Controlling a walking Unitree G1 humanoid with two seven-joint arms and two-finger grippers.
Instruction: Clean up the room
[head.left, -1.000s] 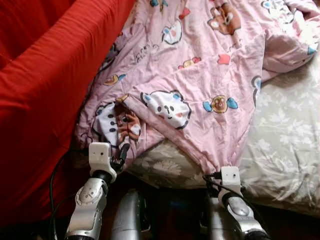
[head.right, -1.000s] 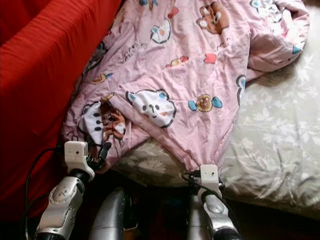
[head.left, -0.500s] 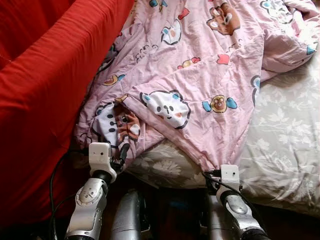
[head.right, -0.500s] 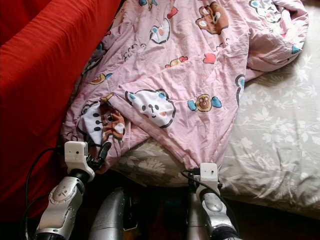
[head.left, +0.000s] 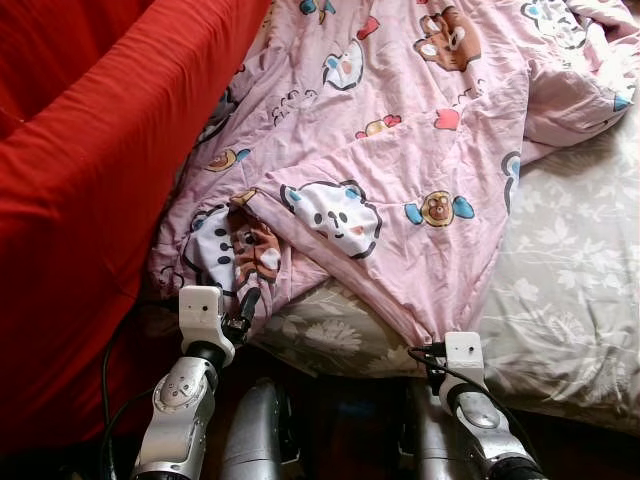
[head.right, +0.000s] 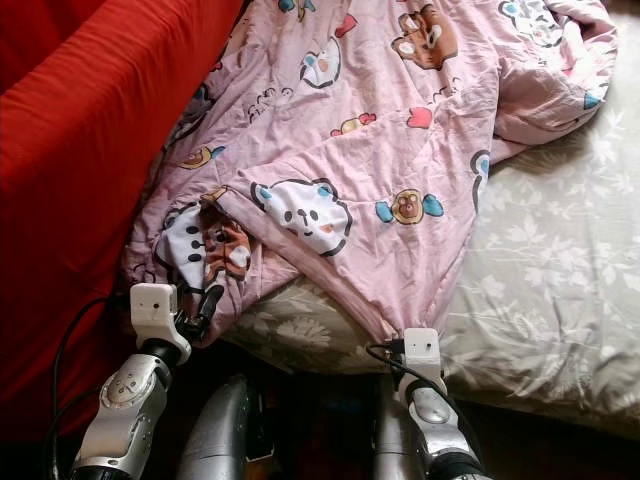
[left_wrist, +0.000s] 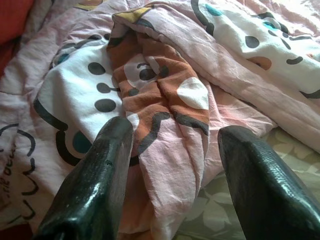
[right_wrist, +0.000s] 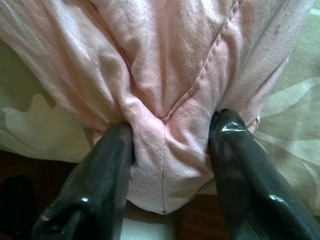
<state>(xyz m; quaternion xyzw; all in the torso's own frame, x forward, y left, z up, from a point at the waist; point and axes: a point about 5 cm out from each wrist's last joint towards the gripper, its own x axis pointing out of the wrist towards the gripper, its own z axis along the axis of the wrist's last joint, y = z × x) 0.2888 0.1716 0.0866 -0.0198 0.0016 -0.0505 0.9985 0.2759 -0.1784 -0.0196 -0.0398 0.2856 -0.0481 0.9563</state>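
Both grippers spread wide around pink cartoon quilt edge, lettering illegible.

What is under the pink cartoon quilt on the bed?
Under the pink quilt lies a grey floral bedsheet, exposed to the robot's right and along the near edge by the right gripper. Whatever else lies beneath the quilt is covered and cannot be seen.

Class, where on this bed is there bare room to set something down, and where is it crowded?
Bare: the floral sheet right of the pink quilt, up to the bed edge. Crowded: the left side, where quilt bunches against the red sofa.
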